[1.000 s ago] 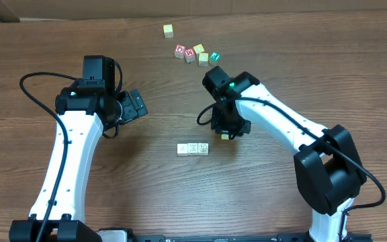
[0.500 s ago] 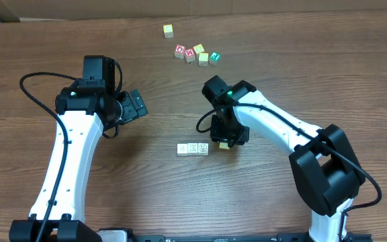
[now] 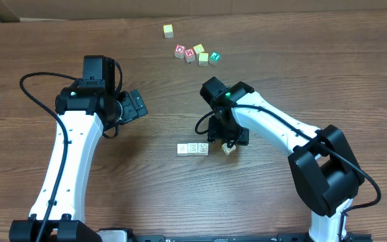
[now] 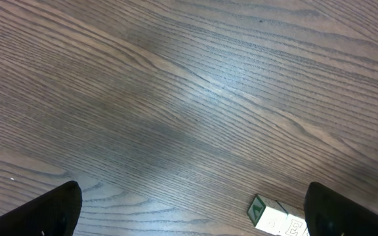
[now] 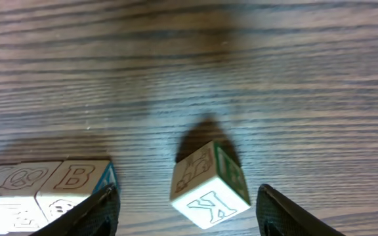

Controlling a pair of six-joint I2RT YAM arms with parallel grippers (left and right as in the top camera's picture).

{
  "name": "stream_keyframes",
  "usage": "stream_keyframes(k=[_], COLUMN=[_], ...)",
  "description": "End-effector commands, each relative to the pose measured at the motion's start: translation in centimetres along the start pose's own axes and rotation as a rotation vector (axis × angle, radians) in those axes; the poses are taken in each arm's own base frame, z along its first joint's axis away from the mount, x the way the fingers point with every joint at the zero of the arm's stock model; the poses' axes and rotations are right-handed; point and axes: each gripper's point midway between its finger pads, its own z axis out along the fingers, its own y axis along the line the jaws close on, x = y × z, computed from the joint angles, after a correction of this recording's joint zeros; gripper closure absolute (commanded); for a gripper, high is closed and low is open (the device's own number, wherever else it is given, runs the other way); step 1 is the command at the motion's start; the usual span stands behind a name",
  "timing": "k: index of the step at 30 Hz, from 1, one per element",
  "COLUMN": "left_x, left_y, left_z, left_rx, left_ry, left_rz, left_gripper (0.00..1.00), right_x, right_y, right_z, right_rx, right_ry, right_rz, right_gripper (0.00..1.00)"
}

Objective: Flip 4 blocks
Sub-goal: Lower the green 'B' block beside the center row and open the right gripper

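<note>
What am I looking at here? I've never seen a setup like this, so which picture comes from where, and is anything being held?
These are two robot arms at a wooden table: a left arm and a right arm. The wide picture comes from a camera fixed above the table. The other two come from a camera on each wrist, looking past that arm's own fingers.

Near the middle lies a row of three pale blocks, with a fourth pale block beside it, turned askew. Toward the far side are some coloured cubes and a lone yellow cube.

The right arm's fingers stand open on either side of the fourth block, not clamping it. The left arm's fingers are wide open and grip nothing. Nothing is held.
</note>
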Motion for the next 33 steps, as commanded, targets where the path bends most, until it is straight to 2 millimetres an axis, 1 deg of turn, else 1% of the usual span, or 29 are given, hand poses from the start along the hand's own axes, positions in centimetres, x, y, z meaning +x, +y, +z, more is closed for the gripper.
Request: stream_keyframes(k=[1, 4, 5, 6, 8, 11, 16, 20, 27, 28, 29, 30, 31, 33], left_x=[-0.4, -0.4, -0.4, -0.4, -0.4, -0.4, -0.4, -0.4, -0.4, -0.4, -0.4, -0.4, -0.4, -0.4], left_y=[0.0, 0.0, 0.0, 0.0, 0.0, 0.0, 0.0, 0.0, 0.0, 0.0, 0.0, 0.0, 0.0, 0.0], left_z=[-0.3, -0.3, -0.3, -0.3, -0.3, -0.3, -0.3, -0.3, -0.3, -0.3, -0.3, -0.3, -0.3, -0.3], left_rx=[0.002, 0.002, 0.002, 0.002, 0.002, 0.002, 0.002, 0.002, 0.002, 0.002, 0.002, 0.002, 0.002, 0.002], left_ry=[-0.012, -0.012, -0.012, -0.012, -0.012, -0.012, -0.012, -0.012, -0.012, -0.012, -0.012, -0.012, -0.012, -0.012], left_rz=[0.000, 0.001, 0.000, 0.000, 0.000, 0.000, 0.000, 0.000, 0.000, 0.000, 0.000, 0.000, 0.000, 0.000], left_gripper=[0.00, 0.00, 0.00, 0.00, 0.00, 0.00, 0.00, 0.00, 0.00, 0.00, 0.00, 0.00, 0.00, 0.00], right_x=[-0.6, -0.7, -0.7, -0.7, -0.8, -0.7, -0.9, -0.8, -0.7, -0.9, -1.3, -1.7, -2.0, -2.7], right_y=[-1.0, -1.0, -1.1, -1.1, -1.2, -1.6, -3.6, -3.6, -3.4, -3.5, -3.7, -3.8, -3.9, -4.0], right_z=[0.0, 0.0, -0.1, -0.1, 0.0, 0.4, 1.1, 1.3, 1.3, 1.3, 1.2, 1.0, 0.7, -0.2], right_rx=[0.022, 0.023, 0.026, 0.026, 0.032, 0.044, 0.130, 0.125, 0.110, 0.108, 0.104, 0.099, 0.092, 0.065], right_ry=[-0.019, -0.019, -0.021, -0.022, -0.025, -0.027, -0.063, -0.059, -0.048, -0.052, -0.057, -0.062, -0.068, -0.076], right_rz=[0.026, 0.027, 0.027, 0.027, 0.027, 0.039, 0.121, 0.135, 0.144, 0.150, 0.159, 0.169, 0.178, 0.199], right_gripper=[0.33, 0.37, 0.40, 0.44, 0.56, 0.65, 0.70, 0.74, 0.75, 0.78, 0.89, 0.94, 0.96, 0.96])
